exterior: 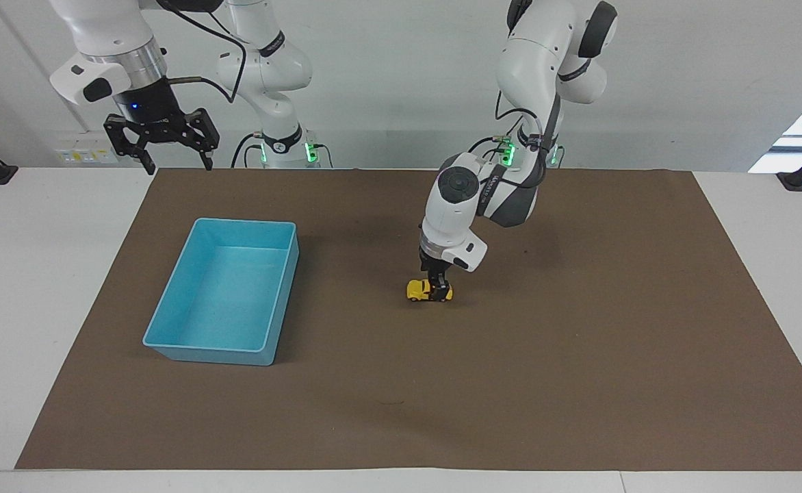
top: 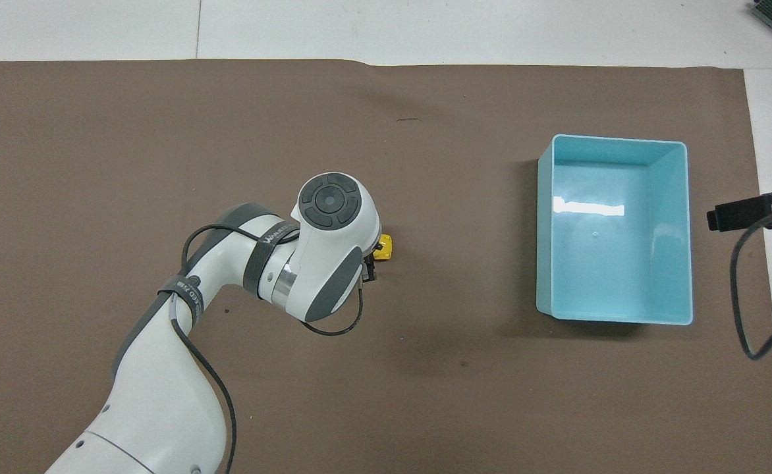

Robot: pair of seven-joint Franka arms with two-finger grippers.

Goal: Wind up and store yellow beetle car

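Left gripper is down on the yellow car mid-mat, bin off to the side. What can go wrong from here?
1. The left gripper straddles only one end of the tiny yellow beetle car, so the car may pivot or squirt out.
2. Still on its wheels on the mat, the car could roll away.
3. The blue bin lies toward the right arm's end, where the right gripper waits; that carry could drop the car.
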